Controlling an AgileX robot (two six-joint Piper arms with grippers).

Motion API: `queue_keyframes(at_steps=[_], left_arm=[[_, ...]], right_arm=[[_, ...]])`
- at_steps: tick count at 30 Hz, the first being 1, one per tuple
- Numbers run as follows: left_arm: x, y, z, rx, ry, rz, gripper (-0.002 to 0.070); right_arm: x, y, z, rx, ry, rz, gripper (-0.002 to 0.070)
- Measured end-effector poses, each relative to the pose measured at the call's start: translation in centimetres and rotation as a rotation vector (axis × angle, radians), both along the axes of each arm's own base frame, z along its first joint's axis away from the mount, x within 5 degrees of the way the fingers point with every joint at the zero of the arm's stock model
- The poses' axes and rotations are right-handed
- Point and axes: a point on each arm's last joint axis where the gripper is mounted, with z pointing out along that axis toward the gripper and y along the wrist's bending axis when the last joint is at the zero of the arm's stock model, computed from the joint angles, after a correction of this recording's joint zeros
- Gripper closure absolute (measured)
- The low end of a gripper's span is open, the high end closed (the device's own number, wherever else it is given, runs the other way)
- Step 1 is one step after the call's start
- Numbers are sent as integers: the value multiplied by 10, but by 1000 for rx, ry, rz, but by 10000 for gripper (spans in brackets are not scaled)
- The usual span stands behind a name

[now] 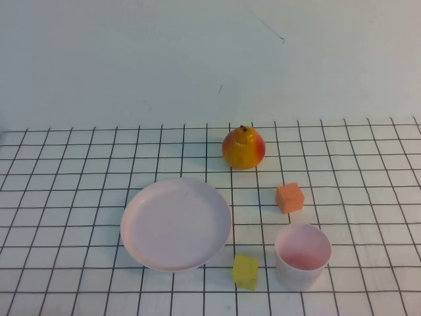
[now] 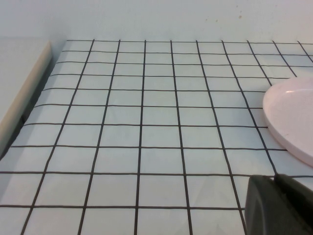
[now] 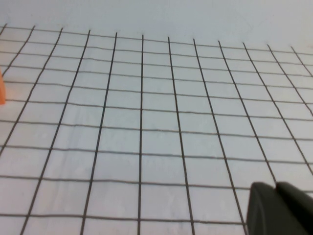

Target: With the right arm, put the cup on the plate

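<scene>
Right gripper (image 3: 281, 210) is closed up tight with nothing in it, and it only pokes into the corner of its own wrist view, well above bare grid off to the side of the action. The left gripper (image 2: 279, 205) is the same story, a dark corner in its wrist view near the plate's edge; can't tell if its fingers are open or shut. Neither arm shows in the high view at all.

So the job hasn't really started. Going by size: the plate (image 1: 175, 224) sits bare, left of centre on the table (image 1: 66, 197). The pear (image 1: 243, 147) is behind it, well apart. The cup (image 1: 302, 255) stands upright to the plate's right, close to the front edge. An orange cube (image 1: 290, 197) sits just behind the cup, and a yellow cube (image 1: 245, 271) sits between cup and plate.

My take: open the fingers first, come down from above on the cup's rim, and lift clear of that yellow cube before moving across to the plate.
</scene>
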Motion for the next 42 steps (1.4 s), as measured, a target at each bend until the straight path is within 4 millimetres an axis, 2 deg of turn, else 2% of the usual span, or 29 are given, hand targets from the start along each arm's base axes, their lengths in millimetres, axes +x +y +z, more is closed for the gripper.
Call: queue_keyframes(at_steps=[5,11,16,21,30,34,42], left_arm=[[0,0,0,0,0,0,678],[0,0,0,0,0,0,678],[0,0,0,0,0,0,678],[0,0,0,0,0,0,678],[0,0,0,0,0,0,678],[0,0,0,0,0,0,678],[0,0,0,0,0,0,678]], right_arm=[[3,0,12,-11,-135,-2,649],[5,-1,43,-40,-477,-7,650],[-2,-1,68,-61,-760,-11,650],[-9,0,81,-28,-925,-8,650],[-17,1,91,134,-1080,42,650],[-17,6,102,111,-1026,88,650],[-37,9,163,100,-925,92,650]])
